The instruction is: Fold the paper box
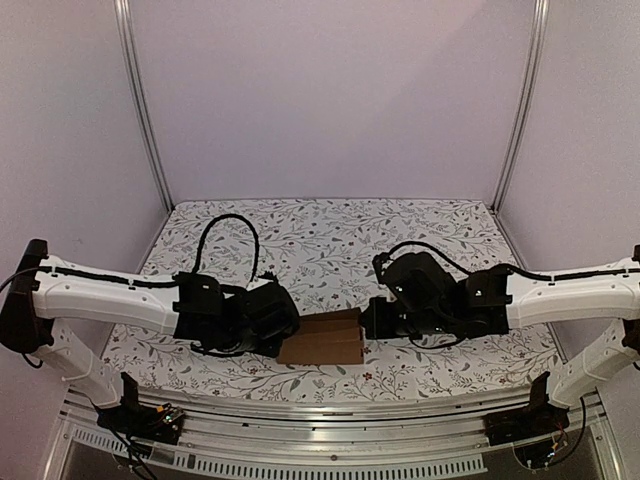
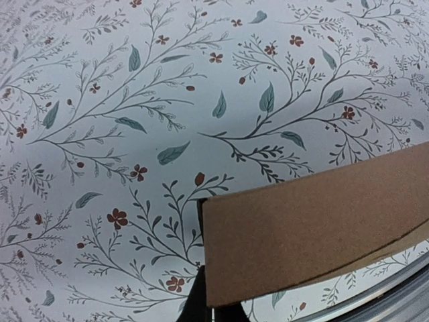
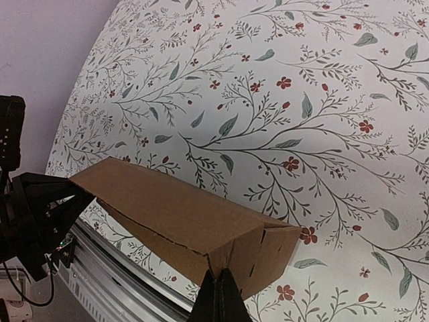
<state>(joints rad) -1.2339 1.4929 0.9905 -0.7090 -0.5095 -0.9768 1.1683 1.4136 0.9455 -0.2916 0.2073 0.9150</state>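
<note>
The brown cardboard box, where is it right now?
In the top view, the brown cardboard box is near the front middle of the flowery tablecloth, between the left claw and the right claw, each pinching one end.

Floral tablecloth (image 1: 330,225), lilac walls (image 1: 330,90), aluminium front rail (image 1: 330,412)

Nothing legible shows in any of the three views: no words, labels, brand marks or numbers. The plain brown cardboard box (image 1: 322,340) is unprinted on the faces that show. The white counter (image 1: 330,235) bears only a pattern of leafy twigs and small red flowers.
</note>
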